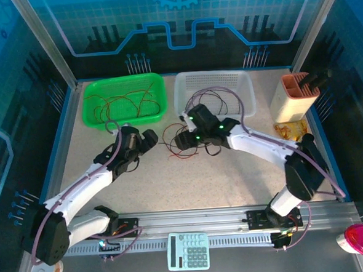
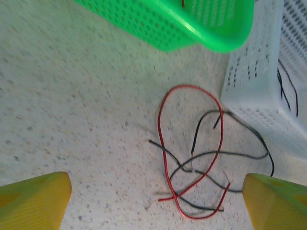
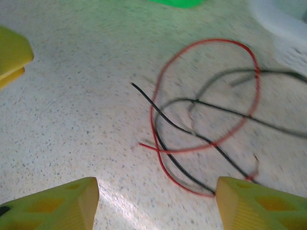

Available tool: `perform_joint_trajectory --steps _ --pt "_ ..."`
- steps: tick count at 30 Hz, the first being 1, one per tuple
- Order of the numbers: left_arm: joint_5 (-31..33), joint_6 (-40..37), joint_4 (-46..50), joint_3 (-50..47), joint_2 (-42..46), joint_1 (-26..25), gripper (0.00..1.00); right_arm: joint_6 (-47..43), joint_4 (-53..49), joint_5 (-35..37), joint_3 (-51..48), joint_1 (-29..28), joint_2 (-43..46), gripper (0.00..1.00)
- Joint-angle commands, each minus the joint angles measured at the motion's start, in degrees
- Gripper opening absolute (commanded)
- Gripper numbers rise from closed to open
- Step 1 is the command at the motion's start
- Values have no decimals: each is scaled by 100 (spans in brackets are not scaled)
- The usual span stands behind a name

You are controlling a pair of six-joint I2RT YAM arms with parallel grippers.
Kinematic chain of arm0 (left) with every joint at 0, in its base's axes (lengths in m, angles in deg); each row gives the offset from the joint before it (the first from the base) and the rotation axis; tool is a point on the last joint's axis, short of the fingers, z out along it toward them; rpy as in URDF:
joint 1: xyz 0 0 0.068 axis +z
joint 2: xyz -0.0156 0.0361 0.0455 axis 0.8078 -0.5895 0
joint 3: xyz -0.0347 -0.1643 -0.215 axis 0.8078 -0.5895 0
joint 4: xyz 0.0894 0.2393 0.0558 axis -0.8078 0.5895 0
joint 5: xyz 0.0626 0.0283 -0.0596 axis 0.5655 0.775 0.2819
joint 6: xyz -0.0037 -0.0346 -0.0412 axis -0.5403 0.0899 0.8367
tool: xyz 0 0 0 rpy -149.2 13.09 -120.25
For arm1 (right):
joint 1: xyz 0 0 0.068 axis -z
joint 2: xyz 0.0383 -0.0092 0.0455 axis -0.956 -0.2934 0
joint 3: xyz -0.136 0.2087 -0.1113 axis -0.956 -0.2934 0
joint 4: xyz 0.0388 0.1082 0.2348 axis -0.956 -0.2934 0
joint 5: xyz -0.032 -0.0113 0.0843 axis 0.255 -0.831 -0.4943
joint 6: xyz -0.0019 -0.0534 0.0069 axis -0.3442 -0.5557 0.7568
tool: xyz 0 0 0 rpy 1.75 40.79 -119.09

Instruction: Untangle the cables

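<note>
No legible text, label, brand or number anywhere; key markings too small on the calculator point(image 1: 188, 251).

Tangled cables point(image 2: 220, 125) (red, black) on table point(image 2: 72, 96) between 2 spread fingertips point(image 2: 33, 201).

Left basket point(image 1: 125, 121): rear of table point(image 1: 233, 176), left of centre; cables point(image 1: 127, 105) lie inside.
Right basket point(image 1: 213, 74): just right of the left basket; more strands inside.
Loose tangle point(image 1: 175, 149): on the table, before the gap between the baskets.
Left gripper point(image 1: 149, 138): just left of the tangle.
Right gripper point(image 1: 183, 139): over its right part.
Calculator point(image 1: 188, 251): near edge, between the arm bases.
</note>
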Motion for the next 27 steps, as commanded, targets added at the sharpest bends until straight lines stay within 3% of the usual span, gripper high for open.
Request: perform_joint_trajectory --steps 1,6,11,20,27 --pt "44 -329 415 276 319 518 96 -629 -445 -140 735 -197 -620 62" --pt "-291 -548 653 227 790 1342 99 -928 -828 -167 1711 -449 -1641 59" --pt "-512 -616 834 145 1200 1850 99 -1043 -1027 694 2418 -739 -2461 58" --pt "-781 -537 861 -57 1494 2023 99 -1311 -1639 1836 3530 -1006 -3511 58" --pt "-855 -520 840 -75 1511 2030 99 -1375 -1809 2067 4002 -983 -3896 58"
